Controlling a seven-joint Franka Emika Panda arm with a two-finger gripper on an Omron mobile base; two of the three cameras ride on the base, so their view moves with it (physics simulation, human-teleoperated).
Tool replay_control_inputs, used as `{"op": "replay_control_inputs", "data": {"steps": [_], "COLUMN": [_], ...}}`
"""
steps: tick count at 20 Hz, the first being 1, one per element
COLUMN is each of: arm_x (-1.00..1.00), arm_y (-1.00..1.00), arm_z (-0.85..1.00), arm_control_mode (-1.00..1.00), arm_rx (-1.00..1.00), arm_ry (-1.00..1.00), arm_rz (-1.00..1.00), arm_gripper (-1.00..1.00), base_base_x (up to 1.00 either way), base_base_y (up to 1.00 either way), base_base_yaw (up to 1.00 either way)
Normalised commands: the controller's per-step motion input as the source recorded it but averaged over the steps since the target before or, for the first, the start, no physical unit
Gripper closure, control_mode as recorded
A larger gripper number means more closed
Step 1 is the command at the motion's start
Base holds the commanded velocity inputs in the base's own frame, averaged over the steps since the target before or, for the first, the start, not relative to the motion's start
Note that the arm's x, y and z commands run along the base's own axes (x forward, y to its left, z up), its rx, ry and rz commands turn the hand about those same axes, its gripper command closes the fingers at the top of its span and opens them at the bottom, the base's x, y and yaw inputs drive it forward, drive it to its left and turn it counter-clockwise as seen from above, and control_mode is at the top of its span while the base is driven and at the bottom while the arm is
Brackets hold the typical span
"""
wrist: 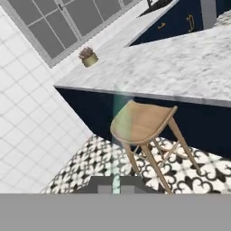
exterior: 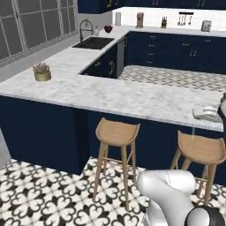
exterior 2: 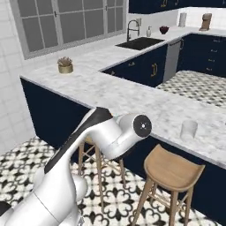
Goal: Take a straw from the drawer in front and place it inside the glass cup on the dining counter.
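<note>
Pale whitish-blue thin straw point(wrist: 118, 135) stands clamped between the dark pincer point(wrist: 116, 188) tips, before the wooden stool point(wrist: 143, 124).

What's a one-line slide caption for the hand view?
Jaws shut on the straw, which points up past a wooden stool toward the marble dining counter.

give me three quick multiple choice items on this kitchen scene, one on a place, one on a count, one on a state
1. Where does the glass cup stand?
A. on the dining counter
B. on a stool
C. in the sink

2. How many wooden stools show in the left base view?
A. one
B. two
C. four

3. What state is the pincer in?
A. wide open and empty
B. shut on the straw
C. shut on the plant pot

Answers: 1 A, the cup stands on the marble; 2 B, two seats front the counter; 3 B, the pale stick rises between the fingertips.
</note>
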Motion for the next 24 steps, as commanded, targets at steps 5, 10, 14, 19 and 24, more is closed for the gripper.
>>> {"op": "replay_control_inputs", "data": {"steps": [5, 10, 14, 19, 24], "arm_x": [0.0, 0.0, 0.0, 0.0, 0.0], "arm_y": [0.0, 0.0, 0.0, 0.0, 0.0], "arm_z": [0.0, 0.0, 0.0, 0.0, 0.0], "arm_control_mode": [1.0, 1.0, 1.0, 1.0, 1.0], "arm_rx": [0.0, 0.0, 0.0, 0.0, 0.0], "arm_ry": [0.0, 0.0, 0.0, 0.0, 0.0], "arm_rz": [0.0, 0.0, 0.0, 0.0, 0.0], "arm_gripper": [1.0, 1.0, 1.0, 1.0, 1.0], "base_base_x": [0.72, 0.66, 0.65, 0.71, 0.72], "base_base_y": [0.21, 0.24, 0.4, 0.53, 0.38], "base_base_yaw": [-0.59, -0.61, -0.53, -0.43, -0.31]}}
